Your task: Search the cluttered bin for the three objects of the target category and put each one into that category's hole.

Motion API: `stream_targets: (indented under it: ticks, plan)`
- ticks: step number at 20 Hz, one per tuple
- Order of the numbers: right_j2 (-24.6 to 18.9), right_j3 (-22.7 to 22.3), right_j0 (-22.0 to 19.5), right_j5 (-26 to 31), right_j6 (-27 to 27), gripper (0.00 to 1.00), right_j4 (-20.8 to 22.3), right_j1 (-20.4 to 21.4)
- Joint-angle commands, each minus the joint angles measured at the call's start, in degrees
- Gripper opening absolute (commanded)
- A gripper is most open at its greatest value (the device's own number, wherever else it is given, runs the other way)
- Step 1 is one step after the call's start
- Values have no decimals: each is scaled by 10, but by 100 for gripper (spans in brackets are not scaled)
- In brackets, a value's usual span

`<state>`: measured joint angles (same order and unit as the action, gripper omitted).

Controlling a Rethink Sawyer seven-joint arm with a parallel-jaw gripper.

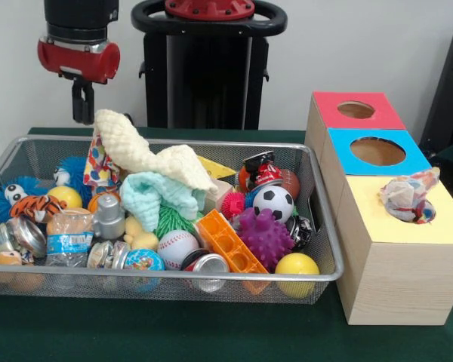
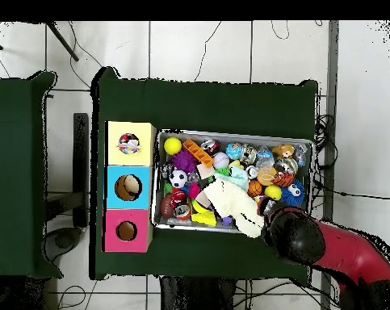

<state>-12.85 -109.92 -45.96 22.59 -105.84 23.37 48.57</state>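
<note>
A wire bin (image 1: 328, 226) holds a jumble of toys and cloths. A cream knit cloth (image 1: 147, 151) rises above the bin's back-left rim and drapes toward the middle; from overhead the cream cloth (image 2: 234, 203) reaches the bin's near edge. My gripper (image 1: 83, 107) hangs just left of the cloth's raised end, and it is empty. A mint cloth (image 1: 160, 196) and a patterned cloth (image 1: 98, 162) lie under it. A wooden box has a red hole (image 1: 355, 109), a blue hole (image 1: 377, 151) and a yellow top (image 1: 377, 219). A bunched patterned cloth (image 1: 408, 197) sits in the yellow hole.
Balls crowd the bin: a soccer ball (image 1: 273, 202), a purple spiky ball (image 1: 264, 237), a yellow ball (image 1: 297, 265), a baseball (image 1: 177, 247). An orange brick (image 1: 228, 243), cans (image 1: 208, 268) and a tiger toy (image 1: 38, 207) lie among them. Overhead, my arm (image 2: 327, 250) crosses the bin's corner.
</note>
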Motion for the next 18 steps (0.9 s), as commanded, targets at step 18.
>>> stream_targets:
  ticks: [18]
  plan:
    - [-36, 66, -20, -72, 23, 0, 129, -148]
